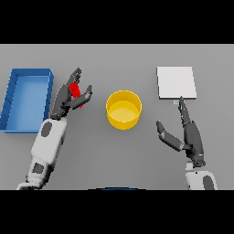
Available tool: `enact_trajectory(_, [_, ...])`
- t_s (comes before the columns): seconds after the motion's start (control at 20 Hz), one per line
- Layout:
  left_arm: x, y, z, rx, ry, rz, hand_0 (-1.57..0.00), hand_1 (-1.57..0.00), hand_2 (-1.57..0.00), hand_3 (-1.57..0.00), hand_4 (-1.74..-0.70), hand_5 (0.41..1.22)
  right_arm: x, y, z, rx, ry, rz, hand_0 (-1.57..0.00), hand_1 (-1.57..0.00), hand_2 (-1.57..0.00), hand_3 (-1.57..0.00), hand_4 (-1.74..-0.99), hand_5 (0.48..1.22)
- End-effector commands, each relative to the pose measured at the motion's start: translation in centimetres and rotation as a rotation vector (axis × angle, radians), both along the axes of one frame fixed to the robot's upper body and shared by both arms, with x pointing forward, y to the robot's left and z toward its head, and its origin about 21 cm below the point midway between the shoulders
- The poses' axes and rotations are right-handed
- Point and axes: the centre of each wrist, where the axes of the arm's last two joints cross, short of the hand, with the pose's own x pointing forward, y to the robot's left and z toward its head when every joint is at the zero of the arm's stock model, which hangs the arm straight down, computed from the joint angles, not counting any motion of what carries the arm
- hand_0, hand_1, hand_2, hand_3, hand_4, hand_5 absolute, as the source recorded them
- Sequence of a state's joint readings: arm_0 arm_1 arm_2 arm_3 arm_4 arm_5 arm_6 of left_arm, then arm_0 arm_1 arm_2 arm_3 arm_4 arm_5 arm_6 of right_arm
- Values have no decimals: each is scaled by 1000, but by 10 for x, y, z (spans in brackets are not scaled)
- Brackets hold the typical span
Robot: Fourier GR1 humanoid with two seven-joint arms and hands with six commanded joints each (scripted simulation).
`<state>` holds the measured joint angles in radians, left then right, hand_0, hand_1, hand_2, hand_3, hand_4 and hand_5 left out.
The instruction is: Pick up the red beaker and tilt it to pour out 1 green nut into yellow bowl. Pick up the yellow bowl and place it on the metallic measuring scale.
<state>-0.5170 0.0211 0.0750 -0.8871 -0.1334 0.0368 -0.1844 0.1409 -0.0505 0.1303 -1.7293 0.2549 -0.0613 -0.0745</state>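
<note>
Taking the yellow bowl (123, 109) as the landmark at the middle of the grey table (114, 155), the work looks to be at its very first stage. No green nut can be made out inside the bowl, whose floor shows only yellow, so the pour seems not yet done, and the bowl stands well apart from the scale, so the carrying step is also left.

Largest first: the blue tray (13, 103) lies far to the bowl's left, at the table's edge. The metallic measuring scale (176, 82), a pale square plate, sits up and to the right of the bowl, with nothing on it.

The left hand (68, 97) is just left of the bowl, its fingers and thumb set round the red beaker (76, 93), which shows as a small red shape between them. The grip looks still open around it, though whether the beaker is lifted off the table cannot be told; whether it holds any nuts is hidden too.

The right hand (185, 132) rests to the bowl's lower right, fingers straight and thumb spread, holding nothing, one fingertip just beside the scale's near edge.
</note>
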Motion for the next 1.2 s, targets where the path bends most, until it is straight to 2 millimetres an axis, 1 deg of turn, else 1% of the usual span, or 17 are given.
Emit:
enact_trajectory(0.0, [2, -1, 0, -14, 18, 13, -285, -328, -364, -292, -1449, 783, 1, 1, 0, 0, -7, -7, 1, 1, 1, 1, -1258, 644])
enact_trajectory(0.05, [4, 0, 1, -13, 22, 33, -441, -481, -523, -547, -1448, 871, 1, 1, 0, -5, -6, -7, 1, 1, 1, 1, -1257, 645])
enact_trajectory(0.1, [8, -3, 2, 8, 27, 40, -662, -699, -733, -724, -1500, 941, -3, -3, 1, -11, -14, -13, 1, 1, 1, 1, -1255, 644])
enact_trajectory(0.2, [8, -8, -1, 40, -6, 19, -989, -1013, -1034, -926, -1575, 1042, -3, 1, -1, -6, -14, -7, 1, 1, 1, 1, -1254, 645])
enact_trajectory(0.25, [10, -9, 1, 47, -5, 6, -1106, -1125, -1142, -974, -1603, 1078, -4, 2, 1, -3, -19, -3, 1, 1, 1, 1, -1252, 644])
enact_trajectory(0.35, [8, -8, 0, 60, -7, -8, -1273, -1285, -1296, -1189, -1544, 1129, -6, -4, -1, 1, -9, -8, 1, 1, 1, 1, -1254, 644])
enact_trajectory(0.4, [7, -10, 0, 54, 3, -7, -1333, -1343, -1351, -1265, -1523, 1148, -5, -1, -2, 11, -2, -10, 1, 1, 1, 1, -1259, 646])
enact_trajectory(0.45, [6, -11, -1, 59, -2, -1, -1380, -1388, -1395, -1326, -1505, 1162, -5, 1, -1, 2, -8, -13, 1, 1, 1, 1, -1257, 645])
enact_trajectory(0.55, [5, -15, 1, 37, -2, 18, -1449, -1454, -1458, -1414, -1590, 1151, -6, 2, 1, 17, -7, -15, 1, 1, 1, 1, -1257, 643])
enact_trajectory(0.6, [8, -17, 5, 18, -15, 28, -1473, -1477, -1481, -1446, -1620, 1140, -3, -3, 1, 21, 1, -26, 1, 1, 1, 1, -1260, 643])
enact_trajectory(0.65, [7, -12, 6, -1, -40, 41, -1493, -1496, -1499, -1471, -1644, 1132, -5, -1, -1, 16, -10, -19, 1, 1, 1, 1, -1262, 646])
enact_trajectory(0.7, [9, -11, 10, -19, -58, 51, -1509, -1511, -1513, -1491, -1664, 1128, -5, -4, -2, -4, 1, -22, 1, 1, 1, 1, -1258, 646])
enact_trajectory(0.75, [10, -15, 16, -31, -69, 53, -1521, -1523, -1525, -1507, -1679, 1122, -6, 0, -3, -6, -11, -10, 1, 1, 1, 1, -1258, 646])
enact_trajectory(0.8, [12, -12, 20, -27, -81, 59, -1531, -1533, -1534, -1520, -1692, 1118, -5, -2, -3, -11, -9, -16, 1, 1, 1, 1, -1259, 647])
enact_trajectory(0.9, [11, -15, 34, 3, -118, 38, -1545, -1546, -1547, -1538, -1709, 1114, -2, -4, -2, -16, -20, -14, 1, 1, 1, 1, -1263, 652])
enact_trajectory(0.95, [13, -16, 42, 34, -128, 26, -1551, -1551, -1552, -1545, -1716, 1114, -7, -5, -1, -14, -39, -4, 1, 1, 1, 1, -1263, 654])
enact_trajectory(1.15, [16, -17, 71, 266, -137, -67, -1563, -1563, -1563, -1560, -1731, 1124, -5, -2, -1, -29, -22, -2, 1, 1, 1, 1, -1253, 666])
